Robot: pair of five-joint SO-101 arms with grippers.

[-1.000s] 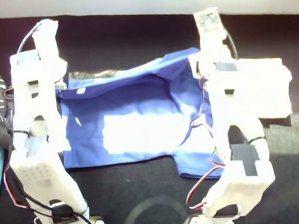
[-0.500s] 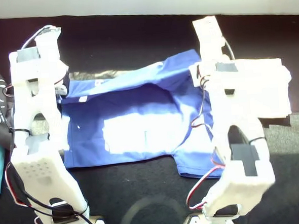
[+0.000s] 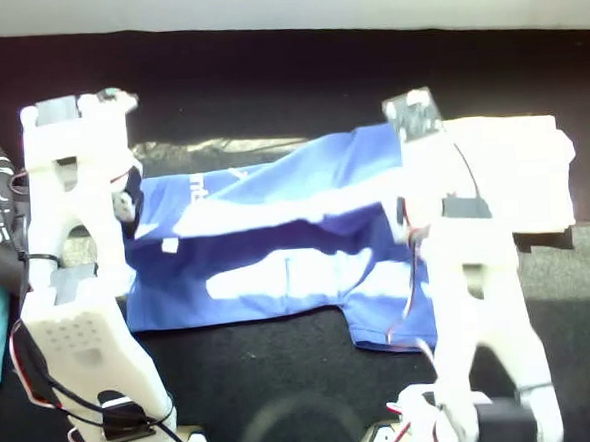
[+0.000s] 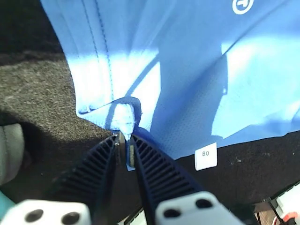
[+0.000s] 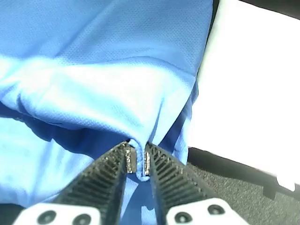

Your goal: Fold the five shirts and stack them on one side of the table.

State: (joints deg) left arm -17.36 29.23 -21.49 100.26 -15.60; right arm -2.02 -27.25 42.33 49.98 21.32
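A robotics lab bench: two white printed arms [image 3: 71,245] with exposed wires [image 3: 56,401] at a black-covered table [image 3: 267,82]

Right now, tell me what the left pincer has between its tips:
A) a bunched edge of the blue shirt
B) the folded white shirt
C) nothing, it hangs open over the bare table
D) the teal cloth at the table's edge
A: in the left wrist view the left pincer is shut on a small pinched fold at the edge of the blue shirt.

Harsh sunlight, blown-out whites, hard shadows, slight blur
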